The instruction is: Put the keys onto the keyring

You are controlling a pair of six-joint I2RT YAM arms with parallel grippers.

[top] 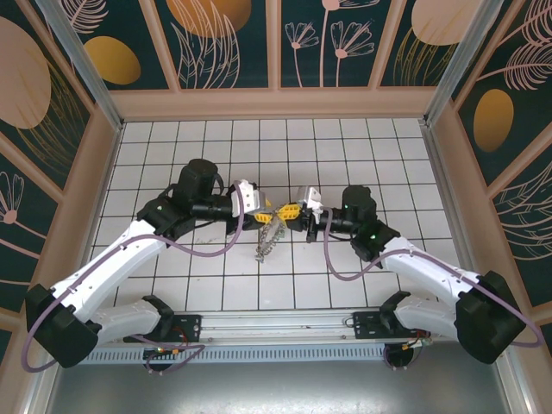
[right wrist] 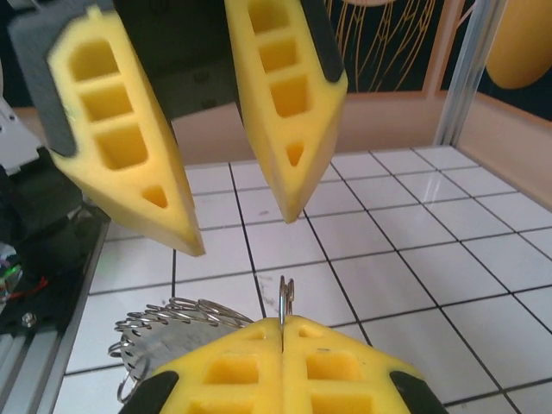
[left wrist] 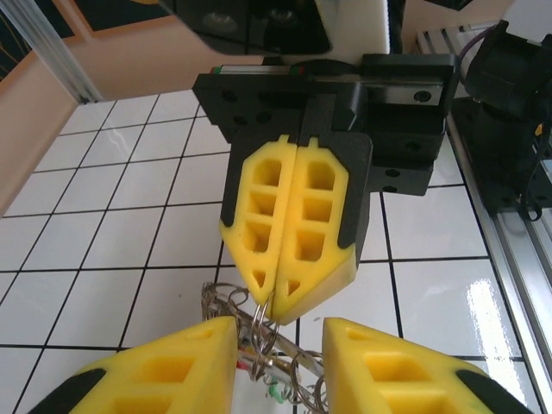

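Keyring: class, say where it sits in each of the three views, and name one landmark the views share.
Top external: keyring at centre, by the right gripper.
Left wrist: bottom centre, under that gripper.
Right wrist: lower left, by that gripper.
Landmark: the right gripper, shut on the keyring.

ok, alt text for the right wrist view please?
The right gripper, at the bottom edge, has its yellow fingers shut on an upright loop of the keyring, whose coiled rings trail off to the left. Above, the left gripper points down with its fingers apart, over a white tiled table.
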